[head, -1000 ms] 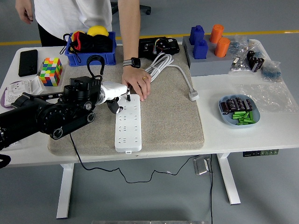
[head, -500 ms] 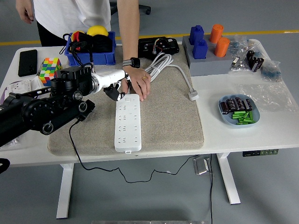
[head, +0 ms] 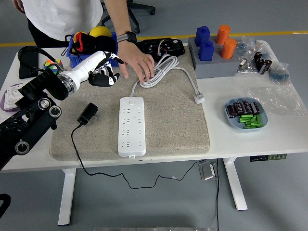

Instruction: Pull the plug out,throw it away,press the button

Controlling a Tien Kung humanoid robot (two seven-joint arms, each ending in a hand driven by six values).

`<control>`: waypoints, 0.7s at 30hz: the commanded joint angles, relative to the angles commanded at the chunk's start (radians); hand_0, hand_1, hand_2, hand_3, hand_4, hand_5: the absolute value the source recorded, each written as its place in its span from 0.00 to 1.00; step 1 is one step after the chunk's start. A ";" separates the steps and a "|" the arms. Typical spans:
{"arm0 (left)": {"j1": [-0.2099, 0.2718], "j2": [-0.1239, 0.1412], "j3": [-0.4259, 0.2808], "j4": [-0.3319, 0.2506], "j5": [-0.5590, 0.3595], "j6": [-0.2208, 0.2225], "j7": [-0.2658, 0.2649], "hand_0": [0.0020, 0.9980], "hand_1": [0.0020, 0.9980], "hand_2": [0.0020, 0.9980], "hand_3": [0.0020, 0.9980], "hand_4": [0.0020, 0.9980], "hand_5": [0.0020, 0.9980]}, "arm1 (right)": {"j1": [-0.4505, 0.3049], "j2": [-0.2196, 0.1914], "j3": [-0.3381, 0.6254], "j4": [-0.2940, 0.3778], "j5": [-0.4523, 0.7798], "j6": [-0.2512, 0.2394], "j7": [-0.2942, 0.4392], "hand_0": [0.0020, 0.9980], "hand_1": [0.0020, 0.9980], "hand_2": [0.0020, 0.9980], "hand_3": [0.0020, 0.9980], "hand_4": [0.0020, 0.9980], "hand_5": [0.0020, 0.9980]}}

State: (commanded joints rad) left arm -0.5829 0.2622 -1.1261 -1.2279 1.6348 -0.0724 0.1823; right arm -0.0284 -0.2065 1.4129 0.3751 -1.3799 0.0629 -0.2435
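Since plug (head: 88, 114) now lies loose on mat (head: 163, 120) left of power strip (head: 132, 126), pull and throw done. Left hand (head: 103, 74) has lifted away toward blue bin (head: 72, 50), fingers (head: 109, 78) curled, empty. Person's hand (head: 139, 65) moved from strip onto white cable (head: 166, 70). Button press done.
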 joint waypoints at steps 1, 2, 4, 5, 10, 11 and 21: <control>0.022 -0.007 -0.045 -0.010 -0.002 0.009 -0.012 0.24 0.32 0.40 0.74 0.69 0.16 | 0.000 0.000 -0.001 0.000 0.000 0.000 0.000 0.79 0.75 0.74 0.74 0.79 0.80; 0.037 -0.012 -0.084 -0.017 -0.004 0.015 -0.020 0.24 0.32 0.40 0.74 0.69 0.16 | 0.001 -0.001 -0.001 0.000 0.000 0.000 0.000 0.79 0.75 0.74 0.74 0.79 0.80; 0.085 -0.031 -0.168 -0.036 -0.019 0.034 -0.046 0.24 0.32 0.40 0.74 0.69 0.16 | 0.001 -0.001 -0.003 0.001 0.000 0.000 0.000 0.79 0.75 0.74 0.74 0.79 0.80; 0.102 -0.037 -0.207 -0.041 -0.026 0.039 -0.056 0.41 0.54 0.53 0.78 0.71 0.28 | 0.001 -0.001 -0.004 0.001 0.000 0.000 0.000 0.79 0.75 0.74 0.74 0.79 0.80; 0.184 -0.061 -0.382 -0.035 -0.086 0.075 -0.110 0.41 0.54 0.53 0.78 0.71 0.28 | 0.002 -0.001 -0.008 0.000 0.000 0.000 0.000 0.79 0.75 0.74 0.74 0.79 0.80; 0.198 -0.062 -0.404 -0.027 -0.090 0.082 -0.121 0.76 0.77 0.74 0.82 0.77 0.52 | 0.002 -0.001 -0.009 0.000 0.000 0.000 0.000 0.79 0.75 0.74 0.74 0.79 0.80; 0.285 -0.057 -0.489 0.016 -0.098 0.102 -0.140 0.88 0.90 0.89 0.87 0.79 0.71 | 0.004 -0.004 -0.012 0.002 -0.001 0.000 0.001 0.79 0.75 0.74 0.74 0.79 0.80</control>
State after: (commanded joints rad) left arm -0.2978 0.2048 -1.6151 -1.2116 1.5367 0.0298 0.0426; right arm -0.0241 -0.2103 1.4004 0.3768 -1.3805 0.0625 -0.2430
